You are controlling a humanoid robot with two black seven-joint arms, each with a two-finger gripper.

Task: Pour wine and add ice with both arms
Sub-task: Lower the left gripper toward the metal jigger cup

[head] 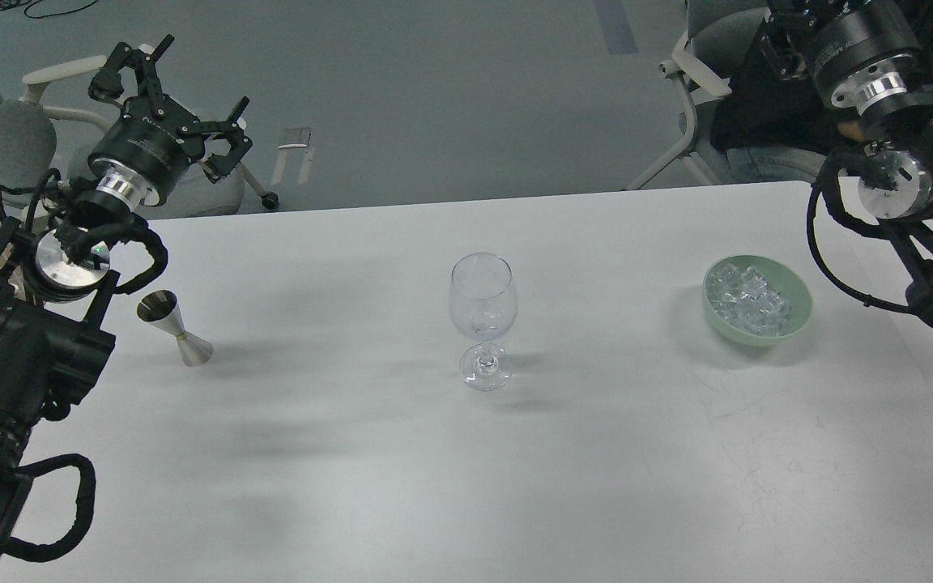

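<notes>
Head view at the outset of a pour-and-ice task: a white rectangular table (596,470) is carrying three items in a row. At centre a clear stemmed wine glass (482,312) is standing upright and appears to be empty. To the left a small polished steel double-cone jigger (175,328) is standing upright, well apart from the glass; whether it is holding any liquid cannot be told. To the right a pale green shallow bowl (798,312) is holding the ice (750,298), a heap of small clear glassy cubes, all of which are lying inside the bowl. The left black two-finger gripper (183,97) is hovering above the far left corner of the table, behind the jigger, with its fingers spread apart and nothing between them. The right black jointed arm (892,174) is entering from the upper right, raised near the bowl, but its far end is running out of the picture, so the state of its fingers is not being shown. Judged from this layout, no step is yet under way: both arms are poised and every item is untouched. The next move is likely calling for the left gripper to descend, close around the jigger's narrow waist and carry it level to the glass, while the right arm is reaching down towards the ice.
</notes>
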